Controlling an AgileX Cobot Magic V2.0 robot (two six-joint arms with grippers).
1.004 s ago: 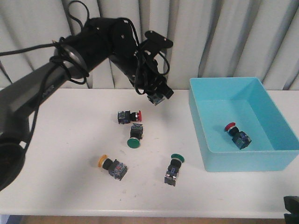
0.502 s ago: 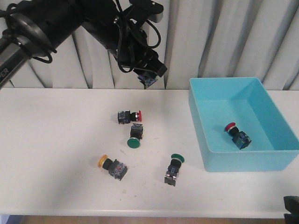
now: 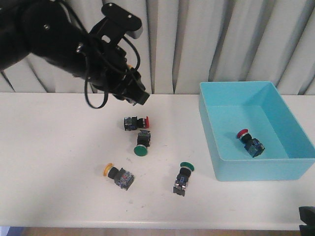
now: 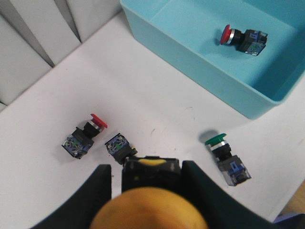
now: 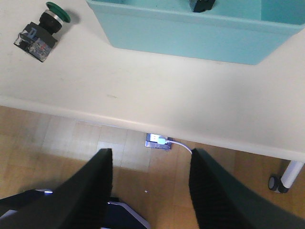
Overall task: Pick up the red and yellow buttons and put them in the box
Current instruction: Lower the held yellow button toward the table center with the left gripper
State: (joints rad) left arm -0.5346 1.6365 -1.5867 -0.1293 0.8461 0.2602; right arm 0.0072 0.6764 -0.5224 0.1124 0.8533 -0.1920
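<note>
Meanwhile, my left claw [image 4: 147, 191] pinches a yellow button [image 4: 148, 217], one red [image 3: 243, 133] lies boxed [image 3: 209, 125], another red [image 3: 136, 122] and yellow [image 3: 118, 174] wait.

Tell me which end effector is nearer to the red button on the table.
The left end effector hovers just behind the red button. The right end effector is off the table's front right edge.

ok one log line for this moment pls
left gripper: shut on yellow-capped push button, raised | right gripper: open, idle | turquoise plastic box: one red-capped button inside
</note>
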